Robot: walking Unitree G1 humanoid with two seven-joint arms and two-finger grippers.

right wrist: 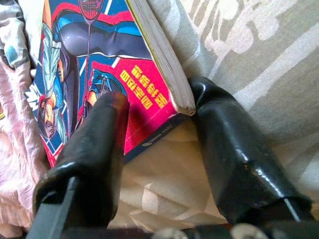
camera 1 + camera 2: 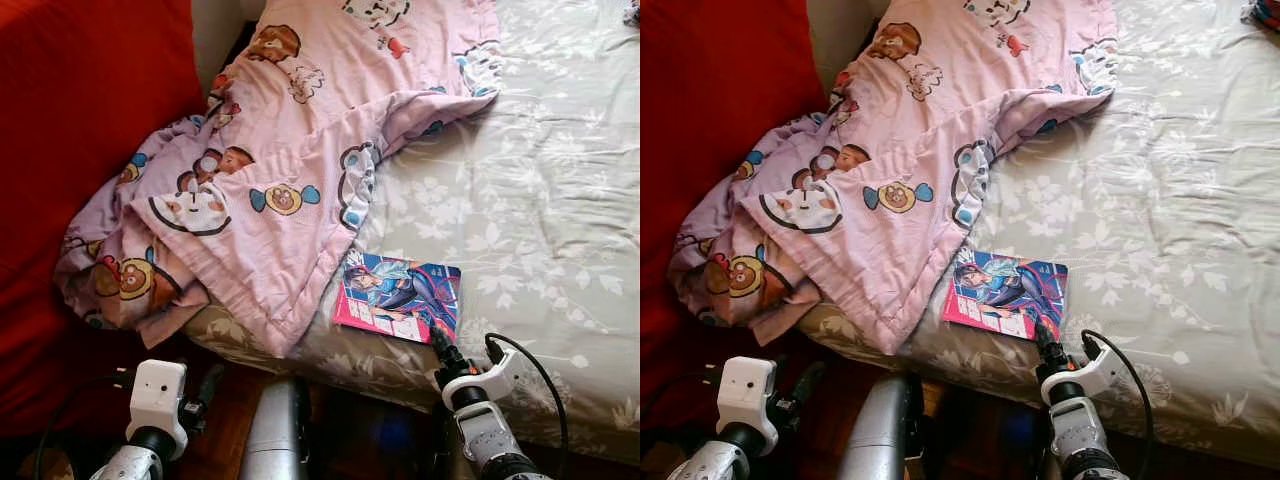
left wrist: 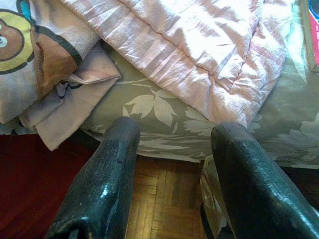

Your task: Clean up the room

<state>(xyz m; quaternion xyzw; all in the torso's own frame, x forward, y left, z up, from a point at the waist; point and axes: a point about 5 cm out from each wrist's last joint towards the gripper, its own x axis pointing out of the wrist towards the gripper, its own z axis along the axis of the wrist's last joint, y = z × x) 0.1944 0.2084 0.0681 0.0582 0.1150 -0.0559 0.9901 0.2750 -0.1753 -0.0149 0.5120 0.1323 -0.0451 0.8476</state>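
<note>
Right gripper [image 1: 154,129], fingers apart, straddles the glossy pink-and-blue comic book's [image 2: 398,296] corner on the floral grey bed [image 2: 540,220]; close squarely before lifting; left gripper [image 3: 174,174] hangs open

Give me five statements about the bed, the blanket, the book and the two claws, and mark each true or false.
1. The book lies closed on the floral sheet, near the bed's front edge. True.
2. The right claw is open, with one finger over the book's cover and one past its page edge. True.
3. The pink blanket is folded neatly at the foot of the bed. False: it lies rumpled, one corner hanging over the bed's edge.
4. The left claw grips the blanket. False: it is open, low beside the bed above the wooden floor.
5. The book rests on top of the blanket. False: it lies beside it, on the sheet.
</note>
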